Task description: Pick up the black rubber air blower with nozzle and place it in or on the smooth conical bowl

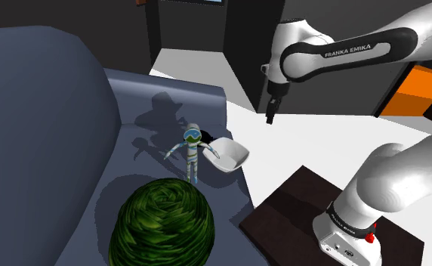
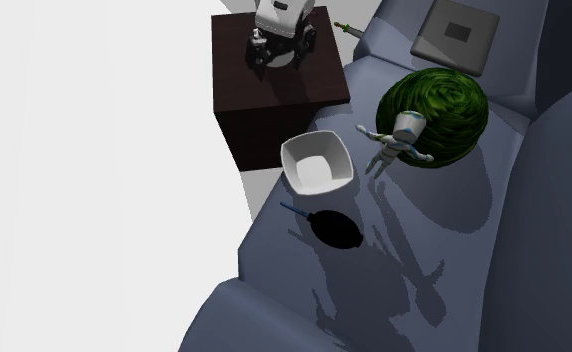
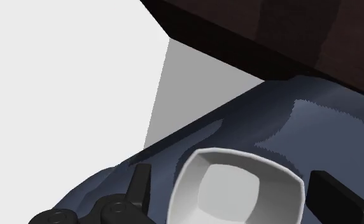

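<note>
White smooth bowl (image 2: 315, 162), rounded-square rim; black bulbous blower (image 2: 336, 229) near, thin nozzle (image 2: 296, 209).

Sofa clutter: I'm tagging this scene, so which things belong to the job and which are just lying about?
Job: black air blower, white bowl, open claw.
Lying about: green round cushion, goggled toy figure, grey square pad.

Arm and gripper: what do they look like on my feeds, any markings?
The arm has glossy white rounded links with dark joints; one black band carries white FRANKA EMIKA lettering. A small red mark sits near its base. The gripper is white, with two flat, blocky black fingers.
</note>
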